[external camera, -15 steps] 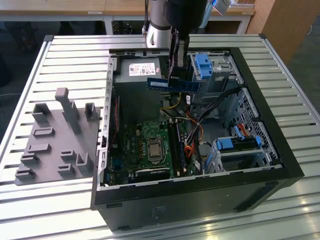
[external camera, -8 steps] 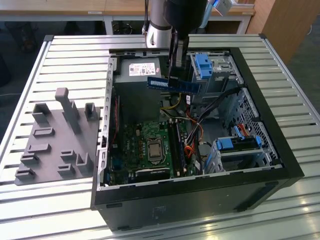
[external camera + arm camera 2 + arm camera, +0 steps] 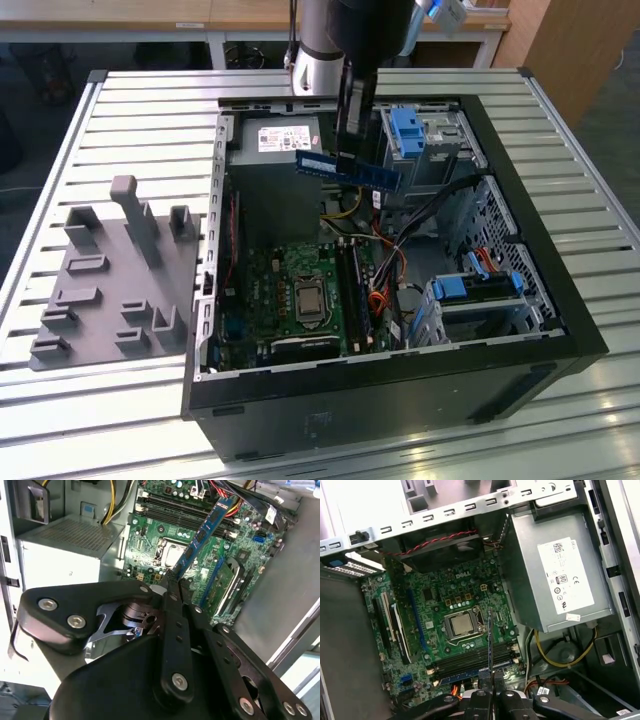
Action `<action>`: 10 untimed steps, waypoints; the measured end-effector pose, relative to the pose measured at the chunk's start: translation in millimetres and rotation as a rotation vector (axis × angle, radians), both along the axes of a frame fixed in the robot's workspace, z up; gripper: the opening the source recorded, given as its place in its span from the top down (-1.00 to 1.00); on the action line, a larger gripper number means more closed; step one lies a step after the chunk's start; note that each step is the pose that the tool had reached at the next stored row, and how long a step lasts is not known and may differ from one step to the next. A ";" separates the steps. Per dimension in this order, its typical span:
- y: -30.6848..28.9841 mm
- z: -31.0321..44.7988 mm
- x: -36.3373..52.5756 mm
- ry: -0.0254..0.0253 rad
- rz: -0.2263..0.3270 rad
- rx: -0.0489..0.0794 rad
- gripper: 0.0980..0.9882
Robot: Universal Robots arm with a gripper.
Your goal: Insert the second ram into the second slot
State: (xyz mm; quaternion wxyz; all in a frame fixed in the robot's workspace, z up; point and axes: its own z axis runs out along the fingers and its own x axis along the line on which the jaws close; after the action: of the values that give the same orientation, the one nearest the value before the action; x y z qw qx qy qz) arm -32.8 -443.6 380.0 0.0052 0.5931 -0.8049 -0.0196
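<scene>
My gripper [image 3: 352,150] hangs over the open computer case [image 3: 560,300], shut on the second ram [image 3: 347,169], a long thin blue stick held level well above the board. In the second wrist view the ram [image 3: 202,532] runs out from between the fingertips [image 3: 172,585] over the motherboard. The first wrist view has it edge-on as a thin line [image 3: 490,640] above the gripper [image 3: 490,682]. The memory slots [image 3: 355,290] lie beside the processor socket [image 3: 308,297], below the ram; they also appear as dark parallel rows [image 3: 475,660] with a blue strip [image 3: 467,673] along the outermost row.
A grey power supply [image 3: 275,150] sits at the case's far end. Blue drive-bay latches [image 3: 405,130] and a drive cage [image 3: 470,290] stand on the exterior view's right, with cables [image 3: 385,290] beside the slots. A grey fixture plate [image 3: 115,280] lies left of the case.
</scene>
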 end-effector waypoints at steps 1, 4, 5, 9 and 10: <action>0.0 0.0 0.0 0.0000 -0.009 0.000 0.92; 0.0 -0.1 0.0 0.0000 -0.036 0.000 0.92; 0.0 -0.1 0.0 0.0000 -0.043 0.000 0.92; 0.0 -0.2 0.0 0.0000 -0.077 0.000 0.92; 0.0 -0.2 0.0 0.0000 -0.085 0.000 0.92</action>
State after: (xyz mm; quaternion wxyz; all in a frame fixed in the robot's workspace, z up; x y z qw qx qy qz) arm -32.8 -443.6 379.9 0.0044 0.5585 -0.8293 -0.0198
